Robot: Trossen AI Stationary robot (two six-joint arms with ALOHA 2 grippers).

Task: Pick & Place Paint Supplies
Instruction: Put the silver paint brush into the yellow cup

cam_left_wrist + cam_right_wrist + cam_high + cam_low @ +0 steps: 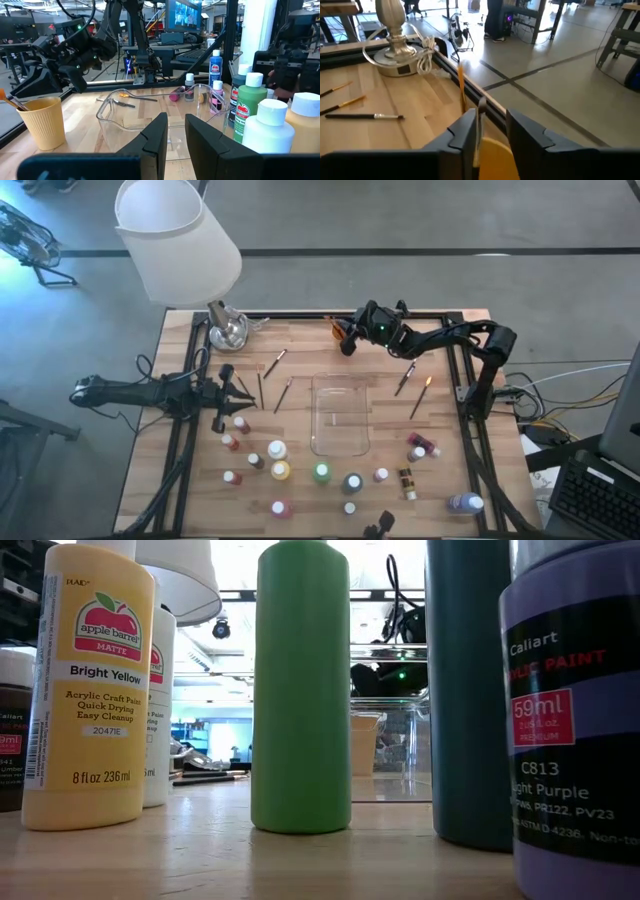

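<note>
Table: a light wooden plank top [300, 395] in a black frame, standing on a grey concrete floor [420, 220] crossed by dark seams.
Lamp: a white-shaded lamp [175, 235] on a silver base [228, 330] stood at the far left corner, its cord coiled beside it.
Tray: a clear plastic tray [341, 415] lay mid-table.
Cup: a small yellow cup [42, 122] sat at the far edge, brushes standing in it.
Right gripper: the right gripper [487, 132] hovered over the cup, fingers slightly spread either side of a thin brush [461, 85]; whether they pinched it I cannot tell.
Left gripper: the left gripper [175, 135] waited at the left side, fingers a little apart, holding nothing.
Paint bottles: yellow [90, 690], green [303, 685] and purple [575, 720] bottles among others stood along the near edge.
Loose brushes: several brushes [283, 393] lay far of the bottles.
Room: desks and monitors [185, 15] beyond.
</note>
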